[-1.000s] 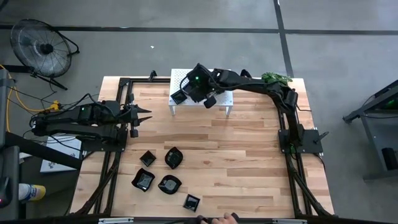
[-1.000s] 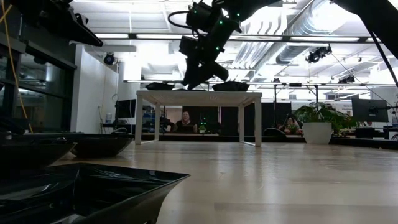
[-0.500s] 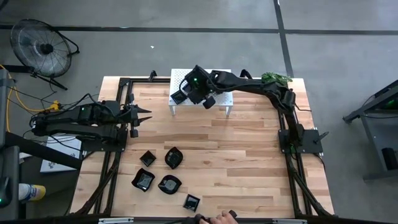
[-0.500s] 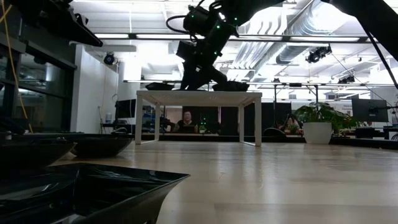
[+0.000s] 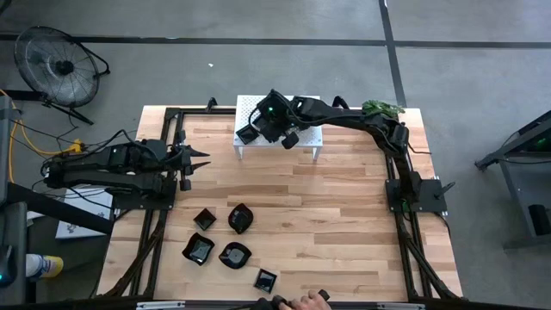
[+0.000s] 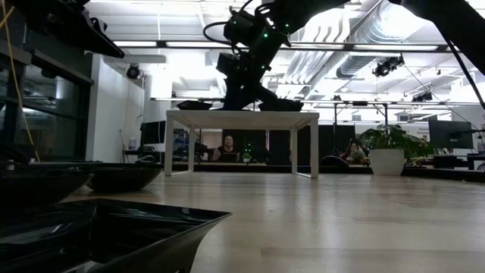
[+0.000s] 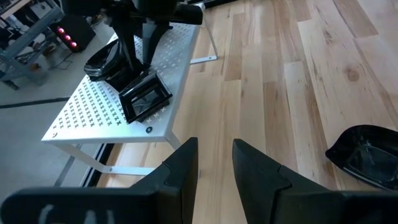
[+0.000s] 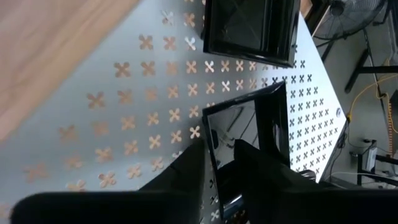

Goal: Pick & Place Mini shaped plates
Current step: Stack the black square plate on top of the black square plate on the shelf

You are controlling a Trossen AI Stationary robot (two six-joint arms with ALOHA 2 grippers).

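Five mini shaped plates [image 5: 228,241] wait loose on the near surface [image 5: 344,224]. The left pincer [image 5: 196,161], fingers slightly parted and empty, idles at the left edge. Farther off, the right pincer [image 5: 256,131] pinches a square plate [image 8: 245,140] by its rim, the plate already standing on the white stand [image 7: 93,118] beside another plate [image 8: 252,28].

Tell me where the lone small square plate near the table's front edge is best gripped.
Probably one raised side wall of the square plate, taken from straight above, one finger inside and one outside: it sits open side up, standing alone.
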